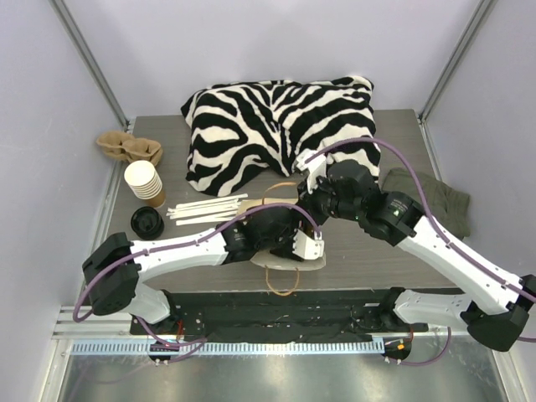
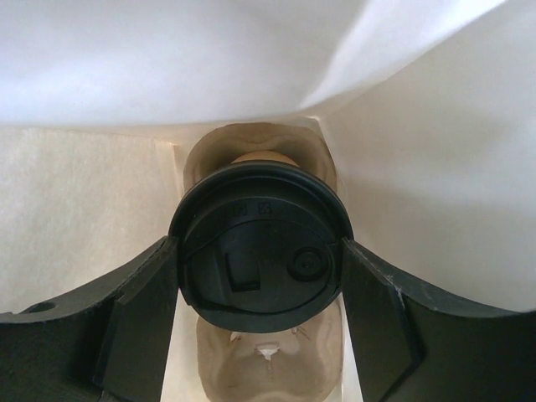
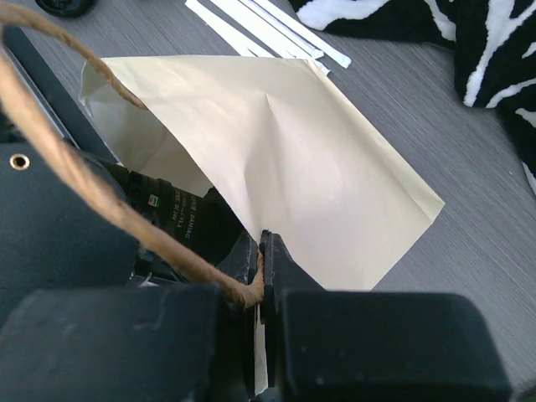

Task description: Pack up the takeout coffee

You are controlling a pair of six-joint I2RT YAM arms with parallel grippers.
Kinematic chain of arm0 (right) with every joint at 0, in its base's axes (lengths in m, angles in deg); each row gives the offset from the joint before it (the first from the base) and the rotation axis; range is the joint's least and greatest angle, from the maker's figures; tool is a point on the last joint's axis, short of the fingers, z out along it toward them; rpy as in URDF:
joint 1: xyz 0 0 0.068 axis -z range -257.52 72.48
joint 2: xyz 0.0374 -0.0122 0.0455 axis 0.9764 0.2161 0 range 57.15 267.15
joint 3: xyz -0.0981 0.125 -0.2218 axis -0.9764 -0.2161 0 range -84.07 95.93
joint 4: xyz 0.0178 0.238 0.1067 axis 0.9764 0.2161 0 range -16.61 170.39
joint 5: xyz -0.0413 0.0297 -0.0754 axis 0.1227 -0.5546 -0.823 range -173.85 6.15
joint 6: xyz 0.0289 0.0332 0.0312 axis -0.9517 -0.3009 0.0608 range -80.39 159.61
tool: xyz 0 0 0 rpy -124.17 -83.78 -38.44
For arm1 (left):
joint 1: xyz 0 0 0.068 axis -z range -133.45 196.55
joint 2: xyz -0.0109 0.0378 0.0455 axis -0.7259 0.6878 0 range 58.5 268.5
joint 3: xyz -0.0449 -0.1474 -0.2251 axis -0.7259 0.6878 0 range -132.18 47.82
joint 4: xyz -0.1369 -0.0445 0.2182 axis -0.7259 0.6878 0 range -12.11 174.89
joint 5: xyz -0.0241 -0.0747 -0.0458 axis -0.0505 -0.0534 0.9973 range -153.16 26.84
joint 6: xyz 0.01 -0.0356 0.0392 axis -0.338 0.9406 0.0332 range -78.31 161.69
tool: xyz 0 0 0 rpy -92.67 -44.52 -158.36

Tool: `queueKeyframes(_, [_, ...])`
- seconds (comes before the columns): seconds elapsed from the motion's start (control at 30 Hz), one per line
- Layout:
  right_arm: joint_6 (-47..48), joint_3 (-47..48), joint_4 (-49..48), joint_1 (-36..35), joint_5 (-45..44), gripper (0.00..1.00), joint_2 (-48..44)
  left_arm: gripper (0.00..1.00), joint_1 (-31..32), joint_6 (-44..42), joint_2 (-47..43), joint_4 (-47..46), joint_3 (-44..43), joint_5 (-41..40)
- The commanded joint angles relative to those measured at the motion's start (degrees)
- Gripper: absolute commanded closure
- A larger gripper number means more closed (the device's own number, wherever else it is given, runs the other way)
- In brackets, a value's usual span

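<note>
From the near edge at 7 o'clock, the left arm lies low and stretched toward the table's centre, its wrist buried in the mouth of the paper bag (image 3: pixel 285 159). Inside, the left gripper (image 2: pixel 260 251) stands wide, its fingers (image 2: pixel 142 318) pressed on either side of the black lid of the takeout coffee (image 2: pixel 251 209). The bag's walls crowd in from 12 and 3 o'clock, and a moulded pulp holder (image 2: pixel 268 368) shows behind the cup.

The right arm rises from 5 o'clock and folds back toward centre. The right gripper (image 3: pixel 262 251) is pinched tight on the bag's rim beside the twine handle (image 3: pixel 75 176).

Farther out, paper sticks (image 1: pixel 205 209) and black lids (image 1: pixel 146 222) lie at 9 o'clock. A zebra cloth (image 1: pixel 280 126) fills the far edge at 12.
</note>
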Motion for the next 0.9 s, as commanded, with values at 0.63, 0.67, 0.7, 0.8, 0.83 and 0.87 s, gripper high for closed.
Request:
queueKeyframes(0.63, [-5.48, 20.91, 13.1, 18.07, 27.79, 0.99, 21.74, 0.8, -12.79, 1.82, 13.3, 22.89, -18.54, 17.06])
queueKeyframes(0.67, [-5.21, 21.54, 13.46, 18.51, 27.87, 0.99, 22.96, 0.79, -13.92, 1.29, 14.0, 23.33, -19.34, 17.76])
queueKeyframes(0.7, [-4.86, 22.76, 13.9, 18.69, 27.87, 0.99, 23.58, 0.78, -14.55, 1.11, 15.4, 24.38, -20.04, 18.55])
queueKeyframes(0.8, [-4.16, 25.13, 15.13, 20.0, 27.96, 0.99, 26.13, 0.77, -16.57, -0.9, 17.78, 27.1, -22.94, 21.27])
queueKeyframes(0.83, [-4.07, 25.58, 15.48, 20.35, 28.13, 0.99, 26.66, 0.76, -17.01, -1.0, 18.31, 27.38, -24.08, 21.63])
queueKeyframes(0.87, [-3.72, 26.11, 15.66, 20.53, 28.14, 0.99, 27.01, 0.76, -17.62, -1.26, 18.93, 27.9, -24.61, 21.98])
